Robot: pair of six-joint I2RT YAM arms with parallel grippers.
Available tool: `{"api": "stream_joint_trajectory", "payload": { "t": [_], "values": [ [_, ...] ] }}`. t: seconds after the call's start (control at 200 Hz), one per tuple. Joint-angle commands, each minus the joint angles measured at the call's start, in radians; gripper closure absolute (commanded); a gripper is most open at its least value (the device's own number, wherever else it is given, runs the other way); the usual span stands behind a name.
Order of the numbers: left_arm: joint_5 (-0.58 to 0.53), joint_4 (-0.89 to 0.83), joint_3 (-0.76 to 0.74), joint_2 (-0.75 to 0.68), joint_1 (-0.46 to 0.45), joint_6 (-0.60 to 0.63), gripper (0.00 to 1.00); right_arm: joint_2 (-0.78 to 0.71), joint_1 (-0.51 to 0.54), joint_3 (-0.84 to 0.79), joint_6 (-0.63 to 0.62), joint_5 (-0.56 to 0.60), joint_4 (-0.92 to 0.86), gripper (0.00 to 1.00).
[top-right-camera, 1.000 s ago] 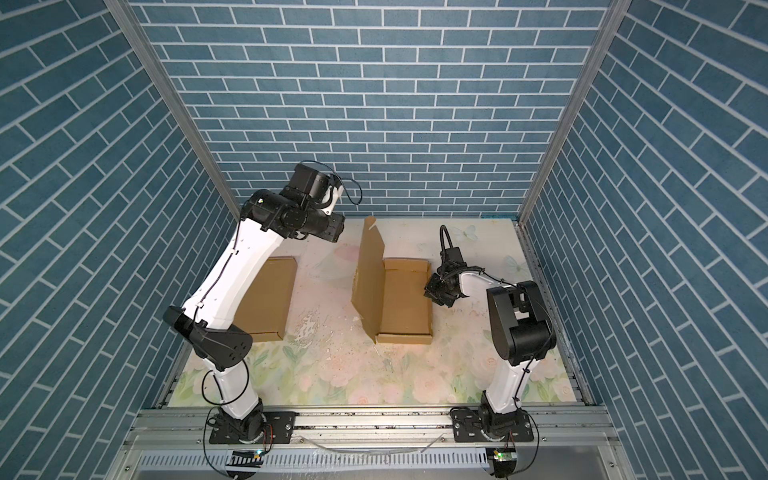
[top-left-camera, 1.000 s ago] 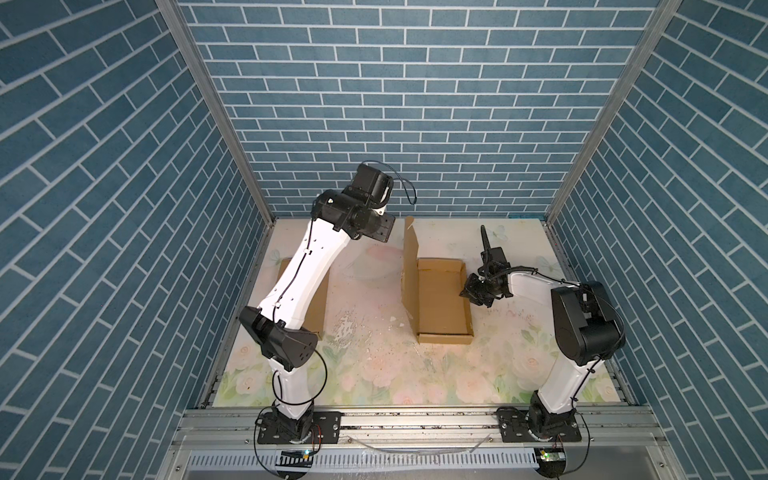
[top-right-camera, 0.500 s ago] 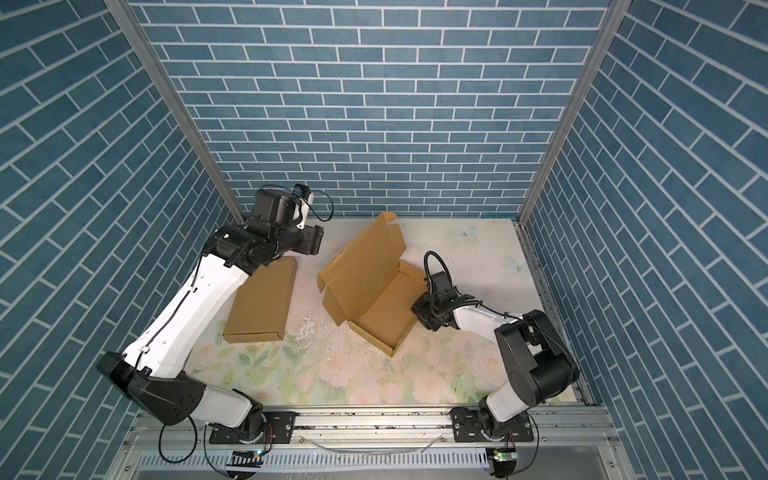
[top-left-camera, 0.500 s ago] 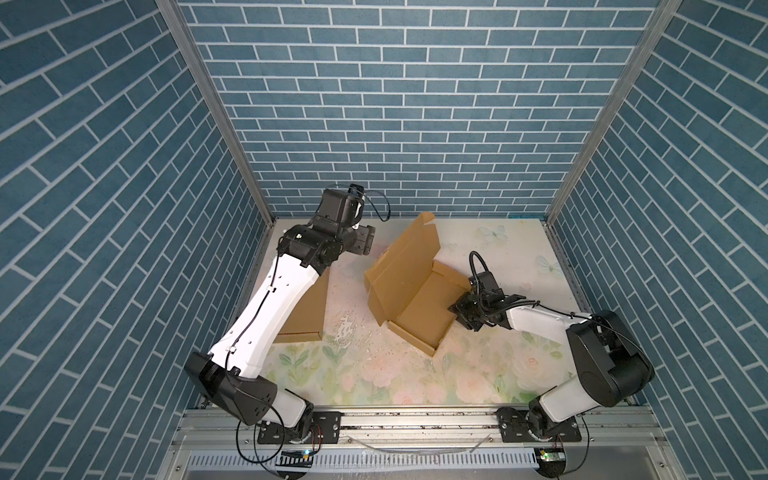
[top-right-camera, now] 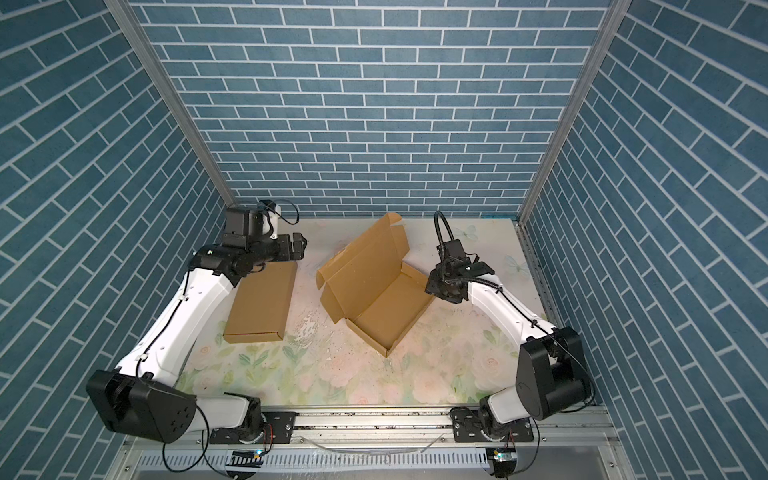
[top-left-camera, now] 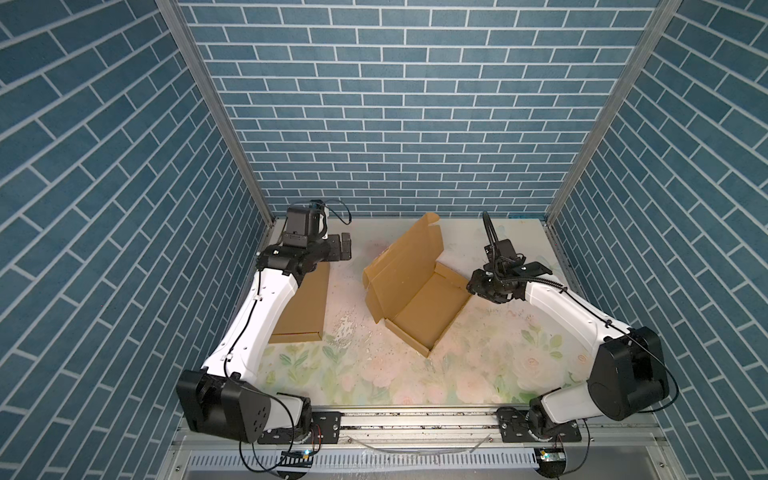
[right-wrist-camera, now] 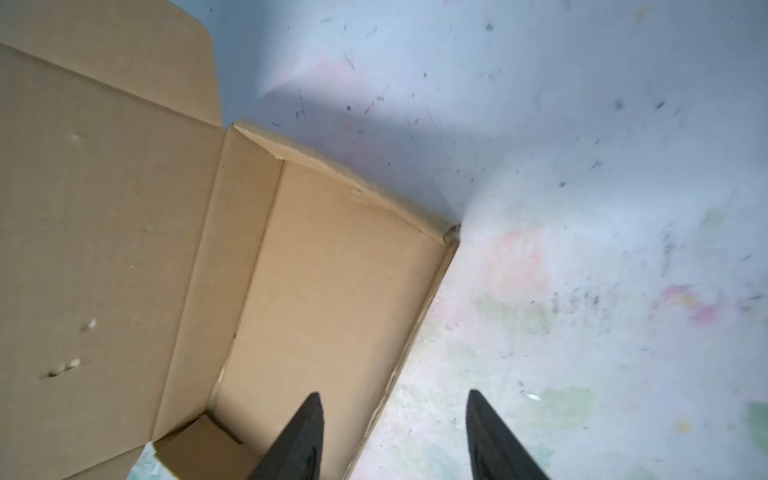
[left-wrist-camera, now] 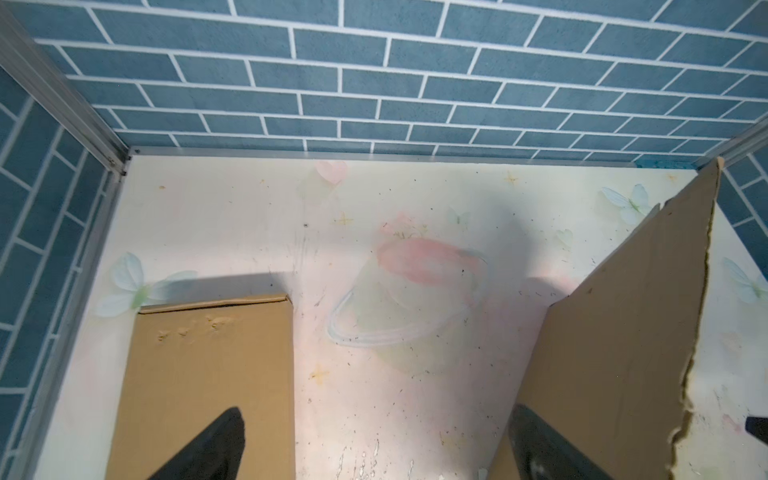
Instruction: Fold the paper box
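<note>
**A:** Left gripper, state?

**B:** Jaws spread wide, nothing between them. It hangs over the far end of the flat carton, at the far left of the table.

**A:** Room around it?

**B:** Tight on two sides, with the left wall and far wall both near. Bare table to its right, up to the lid. In the left wrist view the lid's outer face rises just beside one finger.

**A:** Right gripper?

**B:** Jaws apart, gripping nothing. In the right wrist view one finger is over the box floor and the other over the table. The box's right long wall runs between them. Cannot tell whether either pad touches it.

**A:** Box, position and heading?

**B:** Centre of the table, slightly right, open side up. The long axis runs diagonally from far right to near left. The lid stands up along the left long side and leans left, with its inner face toward the right gripper. Its flap end points at the far wall.

**A:** Free space?

**B:** Open table near the box, down to the rail, and far right behind the right gripper.

**A:** Other items?

**B:** The flat carton lies along the left wall, well apart from the box. White flecks lie between them.
</note>
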Motion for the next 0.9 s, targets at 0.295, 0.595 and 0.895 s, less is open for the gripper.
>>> {"api": "stream_joint_trajectory", "payload": {
  "t": [0.295, 0.595, 0.895],
  "values": [
    [0.445, 0.274, -0.164, -0.036, 0.307, -0.319, 0.0, 0.084, -0.141, 0.06, -0.103, -0.128, 0.07, 0.04],
    [0.207, 0.049, -0.124, -0.04, 0.307, -0.152, 0.01, 0.194, -0.145, 0.138, -0.3, -0.263, 0.067, 0.26],
    [0.146, -0.1, -0.113, -0.053, 0.305, -0.056, 0.04, 0.286, -0.074, 0.282, -0.527, -0.18, -0.08, 0.24]
  ]
}}
